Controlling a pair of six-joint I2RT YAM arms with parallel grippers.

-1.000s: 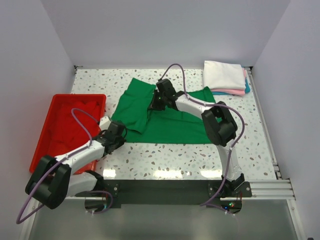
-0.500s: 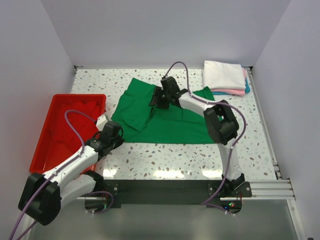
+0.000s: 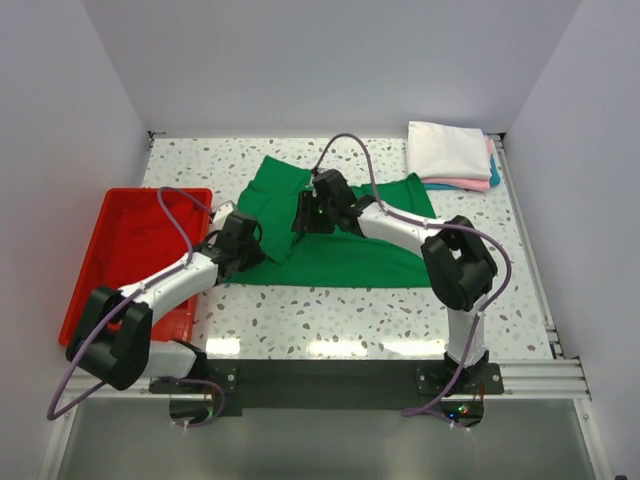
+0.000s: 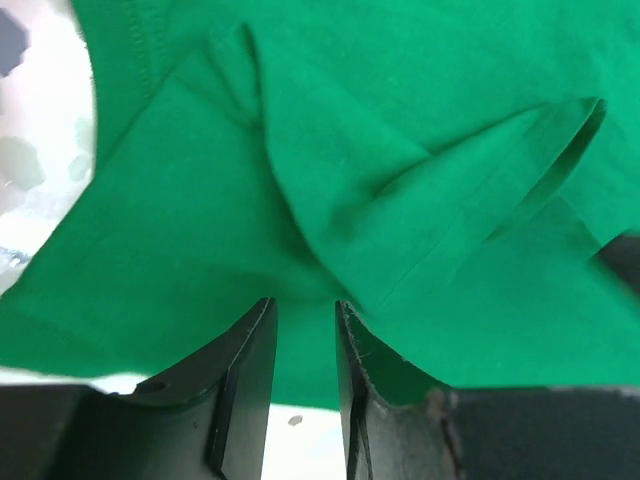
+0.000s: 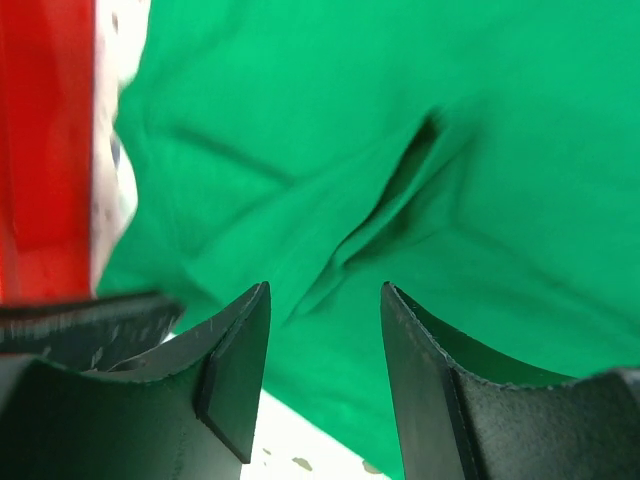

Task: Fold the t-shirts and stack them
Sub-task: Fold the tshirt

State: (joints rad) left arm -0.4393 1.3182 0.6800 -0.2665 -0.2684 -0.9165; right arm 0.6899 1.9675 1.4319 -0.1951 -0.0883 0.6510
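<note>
A bright green t-shirt lies spread on the speckled table, its left side folded over into a creased flap. My left gripper hovers at the shirt's left edge; in the left wrist view it is open, with nothing but cloth and table showing beyond the narrow gap. My right gripper is over the flap near the shirt's middle, and in the right wrist view it is open above a fold of green t-shirt. A stack of folded t-shirts, white over pink and light blue, sits at the back right.
A red plastic tray stands at the left of the table, close behind the left arm, and its wall shows in the right wrist view. Purple cables loop over both arms. White walls close in the table at the back and sides.
The left arm swung from beside the tray onto the shirt's left edge, and its jaws opened. The right gripper opened, rose, then came down again over the folded flap.
</note>
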